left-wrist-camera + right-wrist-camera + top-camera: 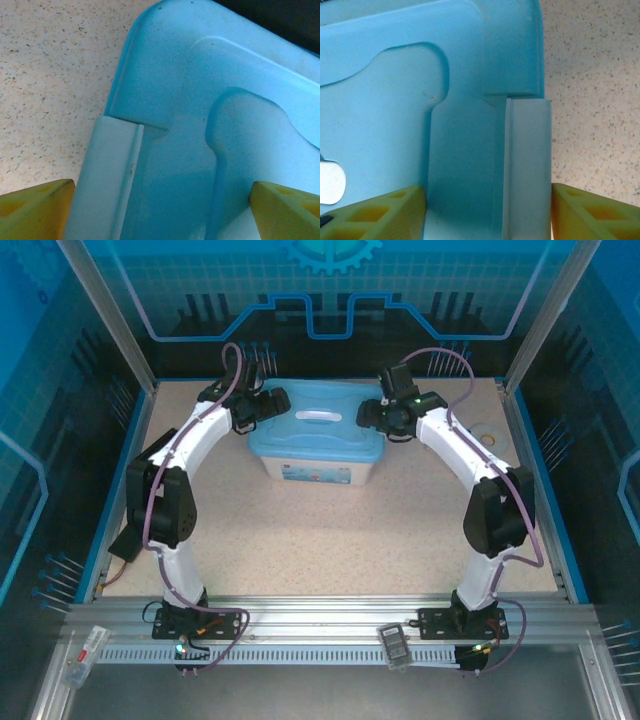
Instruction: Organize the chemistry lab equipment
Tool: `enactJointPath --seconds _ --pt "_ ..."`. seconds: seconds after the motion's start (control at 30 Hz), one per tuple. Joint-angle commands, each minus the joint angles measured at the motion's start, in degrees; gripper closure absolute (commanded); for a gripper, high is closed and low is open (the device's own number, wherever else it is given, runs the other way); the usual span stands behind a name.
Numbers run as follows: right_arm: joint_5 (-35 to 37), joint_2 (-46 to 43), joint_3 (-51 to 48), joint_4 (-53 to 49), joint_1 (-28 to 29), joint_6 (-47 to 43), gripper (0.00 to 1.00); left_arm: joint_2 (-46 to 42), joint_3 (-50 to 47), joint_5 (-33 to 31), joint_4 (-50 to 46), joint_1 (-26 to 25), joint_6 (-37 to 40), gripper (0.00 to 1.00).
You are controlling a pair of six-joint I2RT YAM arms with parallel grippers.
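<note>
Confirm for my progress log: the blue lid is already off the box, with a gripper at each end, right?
Not quite: the blue lid is still on the box, as the top external view shows. The left gripper and right gripper are at its ends.

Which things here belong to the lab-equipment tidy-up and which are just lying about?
Job:
- blue-lidded storage box
- left latch, straddled by the open left hand
- right latch, straddled by the open right hand

Lying about:
- white tape ring, right side of the table
- dark ridged strip, on the front rail
- small clear piece, rail's left end, too small to identify
</note>
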Motion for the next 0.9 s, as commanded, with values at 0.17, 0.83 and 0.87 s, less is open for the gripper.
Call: enactJointPath --seconds 0.17,0.83,0.87 --pt "-16.53 6.65 11.06 4.43 0.02 -1.35 0.35 4.52 2.83 15.21 1.33 -6.66 -4.72 0.09" --pt "-14.27 -3.4 -0.73 7.2 -3.0 -1.5 0.33 -1.0 1.48 14.04 0.09 0.42 -3.57 0.01" --pt "-14.14 -4.01 -1.43 7.49 -3.13 -1.48 0.32 -1.55 1.06 14.09 0.36 0.88 -3.57 0.01"
